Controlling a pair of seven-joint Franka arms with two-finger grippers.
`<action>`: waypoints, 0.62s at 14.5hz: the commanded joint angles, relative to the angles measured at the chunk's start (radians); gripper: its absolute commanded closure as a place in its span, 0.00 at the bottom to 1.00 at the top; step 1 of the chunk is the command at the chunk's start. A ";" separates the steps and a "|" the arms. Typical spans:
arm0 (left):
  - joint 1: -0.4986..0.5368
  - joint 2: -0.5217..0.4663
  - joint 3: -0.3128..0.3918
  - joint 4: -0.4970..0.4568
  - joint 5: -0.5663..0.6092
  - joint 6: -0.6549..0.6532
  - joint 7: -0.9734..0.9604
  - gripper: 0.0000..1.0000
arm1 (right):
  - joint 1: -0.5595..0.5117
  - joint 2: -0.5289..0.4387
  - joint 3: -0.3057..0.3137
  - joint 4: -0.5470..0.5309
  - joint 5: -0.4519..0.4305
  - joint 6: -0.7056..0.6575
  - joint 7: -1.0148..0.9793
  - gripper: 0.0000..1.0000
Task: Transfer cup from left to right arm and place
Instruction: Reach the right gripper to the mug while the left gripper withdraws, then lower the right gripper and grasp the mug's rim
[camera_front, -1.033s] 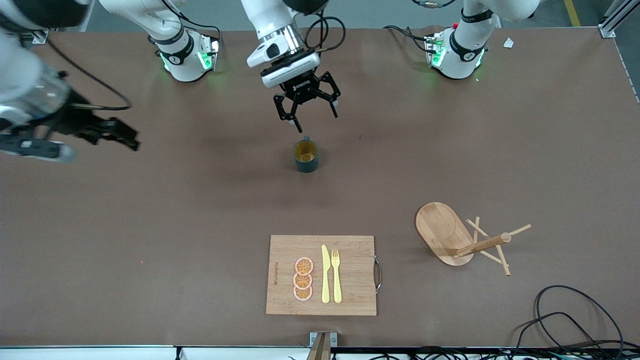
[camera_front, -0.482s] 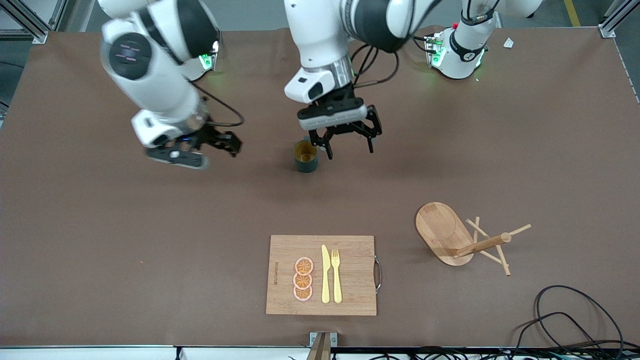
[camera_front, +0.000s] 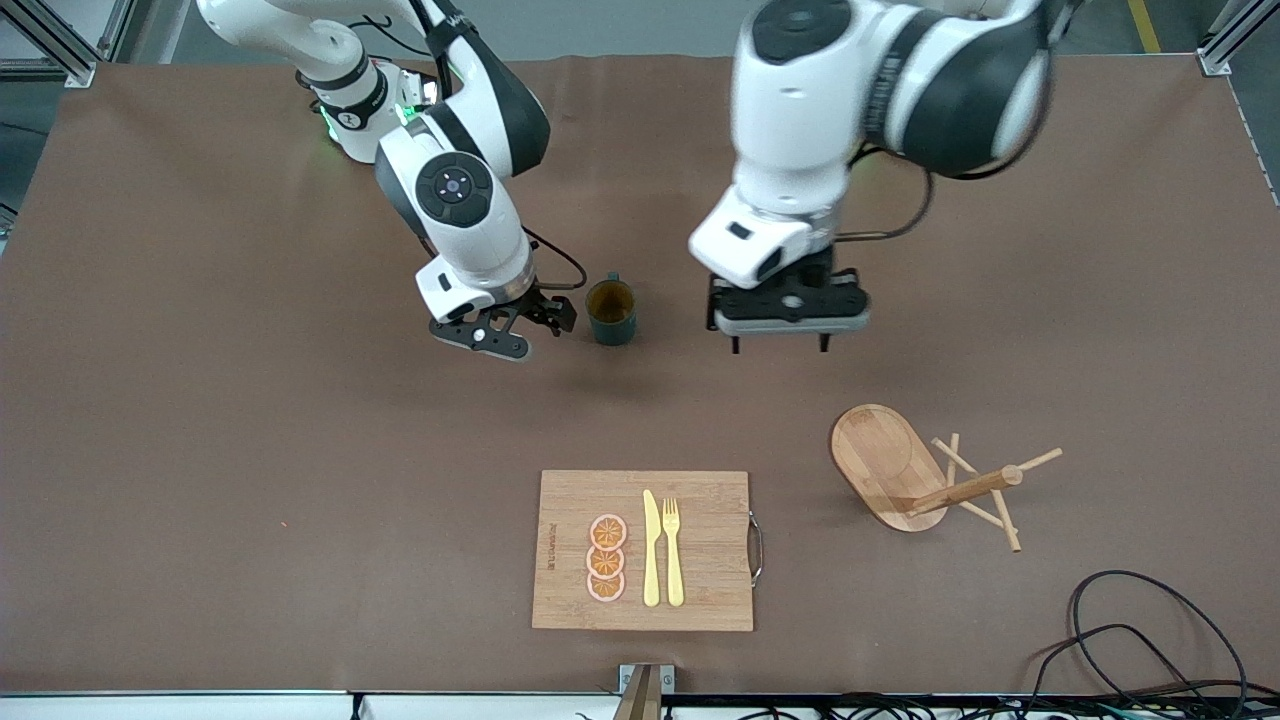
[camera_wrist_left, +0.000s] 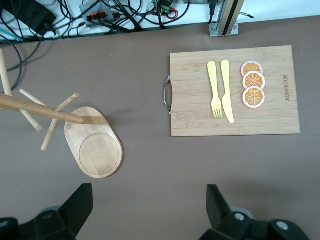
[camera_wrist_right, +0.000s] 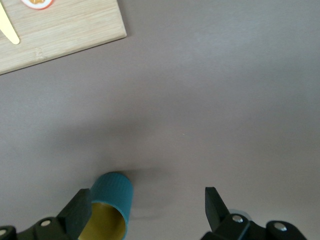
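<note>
The cup (camera_front: 611, 311) sits upright on the brown counter (camera_front: 250, 450), roughly midway between the two arms' ends, held by nobody. From the front camera you get its loop handle sticking up at the rim and the mustard-yellow inside, but the ribbing on the teal wall only really shows in the right wrist view, where the cup (camera_wrist_right: 112, 206) sits right by one finger (camera_wrist_right: 79, 213) of the right tool (camera_wrist_right: 146, 212), whose fingers are spread wide. In the front view the right tool (camera_front: 540, 322) hangs just beside the cup toward the right arm's end. The left tool (camera_front: 782, 345) is over bare counter on the cup's left-arm side, apart from it; from the front its fingers are mostly tucked under the wrist, but the left wrist view shows the left tool (camera_wrist_left: 150, 205) with fingers wide and nothing between them. That same view gives a clean look at the bamboo cutting board (camera_wrist_left: 232, 91) with its metal handle, yellow knife (camera_wrist_left: 226, 90), yellow fork (camera_wrist_left: 214, 89) and three orange slices (camera_wrist_left: 253, 90), plus the wooden peg rack (camera_wrist_left: 65, 132) with its oval base.
</note>
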 joint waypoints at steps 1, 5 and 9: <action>0.057 -0.054 0.003 -0.020 -0.087 -0.032 0.055 0.00 | 0.036 -0.049 -0.013 -0.093 -0.050 0.089 0.030 0.00; 0.177 -0.092 0.003 -0.032 -0.235 -0.105 0.199 0.00 | 0.079 -0.051 -0.013 -0.135 -0.106 0.163 0.088 0.00; 0.201 -0.135 0.095 -0.058 -0.333 -0.167 0.342 0.00 | 0.125 -0.040 -0.011 -0.184 -0.153 0.252 0.160 0.00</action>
